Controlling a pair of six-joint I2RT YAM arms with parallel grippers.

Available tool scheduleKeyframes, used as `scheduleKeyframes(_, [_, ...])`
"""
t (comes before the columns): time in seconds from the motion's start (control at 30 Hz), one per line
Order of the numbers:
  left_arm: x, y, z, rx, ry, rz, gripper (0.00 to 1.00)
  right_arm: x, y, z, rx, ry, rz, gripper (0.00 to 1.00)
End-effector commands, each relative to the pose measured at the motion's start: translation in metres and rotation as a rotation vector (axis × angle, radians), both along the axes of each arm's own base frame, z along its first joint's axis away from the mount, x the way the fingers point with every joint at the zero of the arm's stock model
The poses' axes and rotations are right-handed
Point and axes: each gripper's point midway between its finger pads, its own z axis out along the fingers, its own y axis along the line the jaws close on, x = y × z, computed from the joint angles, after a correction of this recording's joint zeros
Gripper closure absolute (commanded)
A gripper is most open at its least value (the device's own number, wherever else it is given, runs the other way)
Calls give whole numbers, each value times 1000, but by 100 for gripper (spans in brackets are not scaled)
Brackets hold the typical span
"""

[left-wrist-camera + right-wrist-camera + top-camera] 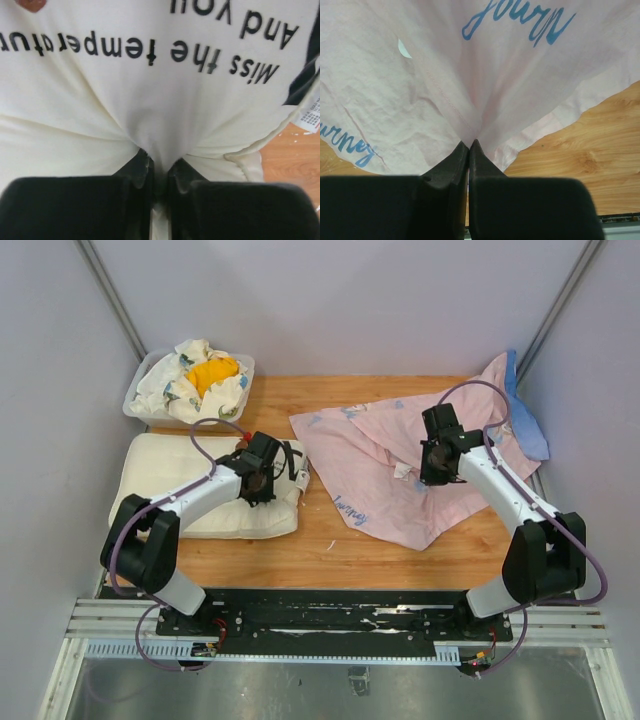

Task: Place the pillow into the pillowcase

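Near edge: both arm bases on a black rail (330, 612). Left: the left claw (258, 486) (159, 167) pinches a raised fold of the pillow (170, 475) (150, 105) near its right end, close to the large black print (296, 460). The cream pillow lies flat on the left side of the table (330, 550), black lettering facing up. Right: the right claw (432, 472) (469, 145), fingers pressed together, grips a gathered ridge of the pillowcase (365, 460) (470, 75). The pillowcase lies crumpled, pink side up, over the table's right half, its blue face showing at the far right corner. Far left: a clear tub (140, 392) holding white-and-yellow cloth (208, 373).
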Motion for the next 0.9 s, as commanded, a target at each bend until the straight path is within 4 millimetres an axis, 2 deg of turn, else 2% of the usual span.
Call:
scheduleKeyframes(0.0, [-29, -13, -41, -53, 155, -51, 99, -8, 0, 1, -5, 8, -12, 99])
scheduleKeyframes(0.13, [-28, -15, -25, -66, 133, -68, 100, -7, 1, 3, -3, 4, -13, 99])
scheduleKeyframes(0.27, [-27, -23, 21, -77, 68, -105, 100, -7, 0, 8, -4, -9, -13, 99])
scheduleKeyframes(0.37, [-26, -38, 60, -101, 13, -156, 100, -5, 1, 11, 0, -17, -11, 99])
scheduleKeyframes(0.53, [-36, -75, 103, -154, -28, -277, 100, -2, 3, 15, 13, -30, -16, 99])
scheduleKeyframes(0.73, [-51, -117, 119, -202, -44, -410, 100, 2, 6, 19, 29, -38, -17, 99])
scheduleKeyframes(0.87, [-54, -142, 114, -229, -43, -466, 100, 4, 9, 23, 42, -44, -15, 99])
